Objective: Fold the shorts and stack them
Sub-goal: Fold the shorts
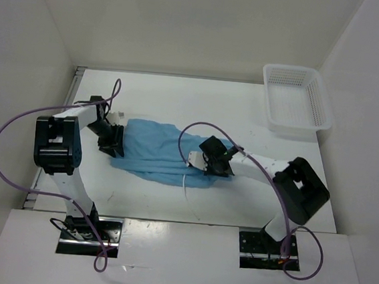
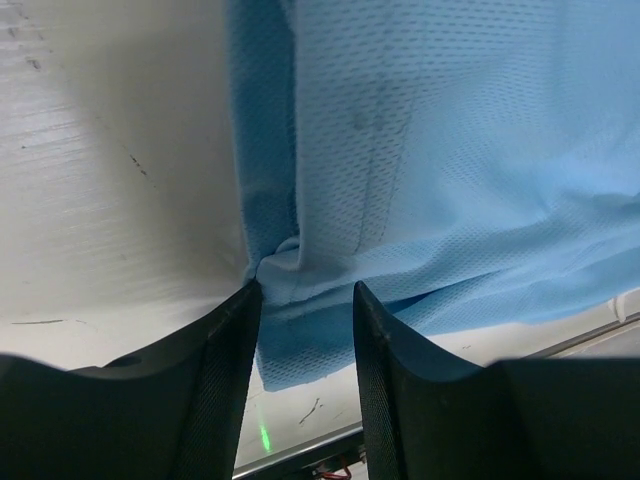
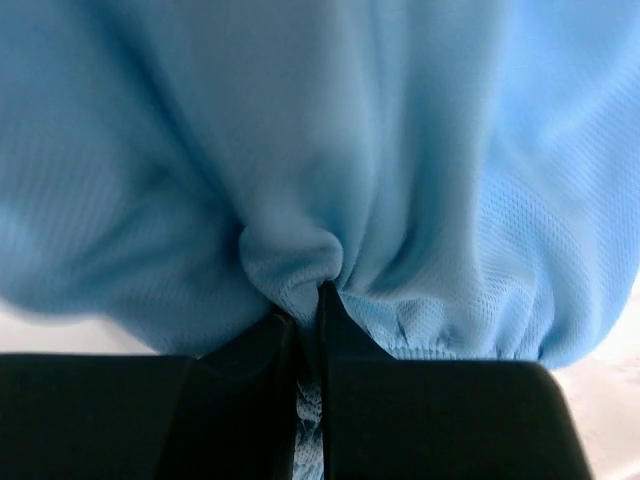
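The light blue shorts (image 1: 154,150) lie spread flat across the middle of the white table (image 1: 200,103). My left gripper (image 1: 113,143) sits at their left edge. In the left wrist view its jaws (image 2: 306,290) stand apart, with a bunched corner of the shorts (image 2: 420,150) lying between the fingertips, not pinched. My right gripper (image 1: 209,163) is at the right end of the shorts. In the right wrist view it (image 3: 305,305) is shut on a pinched fold of the shorts (image 3: 290,250), beside the gathered waistband (image 3: 470,345). A thin white drawstring (image 1: 185,182) trails toward the near edge.
A white plastic mesh basket (image 1: 294,98) stands at the table's far right corner. White walls enclose the table at the back and on both sides. A purple cable (image 1: 16,125) loops out from the left arm, and another arcs over the right arm.
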Controlling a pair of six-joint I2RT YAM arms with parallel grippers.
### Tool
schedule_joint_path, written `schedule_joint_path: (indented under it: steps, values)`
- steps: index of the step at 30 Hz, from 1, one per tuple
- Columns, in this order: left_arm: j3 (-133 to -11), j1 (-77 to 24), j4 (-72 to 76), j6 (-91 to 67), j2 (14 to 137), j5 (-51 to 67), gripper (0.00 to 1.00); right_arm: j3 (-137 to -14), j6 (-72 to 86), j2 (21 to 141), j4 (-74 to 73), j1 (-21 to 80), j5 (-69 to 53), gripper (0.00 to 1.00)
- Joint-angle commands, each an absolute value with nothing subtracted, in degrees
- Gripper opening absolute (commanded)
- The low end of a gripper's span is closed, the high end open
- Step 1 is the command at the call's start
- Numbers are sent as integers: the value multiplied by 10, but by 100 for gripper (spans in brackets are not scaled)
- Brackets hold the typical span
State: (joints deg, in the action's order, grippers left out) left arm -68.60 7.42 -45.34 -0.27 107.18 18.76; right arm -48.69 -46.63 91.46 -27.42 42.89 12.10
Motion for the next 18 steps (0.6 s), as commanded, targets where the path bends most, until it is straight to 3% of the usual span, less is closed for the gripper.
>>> schedule_joint_path:
  steps: [1,3,7,8,11,18]
  values:
    - [-685,70,-421,0,1099,203,50,-577,-489,987,-165,382,154,0]
    - [-708,70,-421,0,1107,203,50,-623,-495,1039,-165,377,159,0]
    - [-742,70,-408,0,1128,198,49,-719,-495,1088,-188,364,159,21]
    - [-747,70,-408,0,1128,198,48,-719,-495,1088,-188,364,159,37]
    - [-747,76,-403,0,1128,203,47,-738,-475,1067,-210,350,139,62]
    - [-709,101,-391,0,1096,203,47,-735,-391,941,-258,282,4,66]
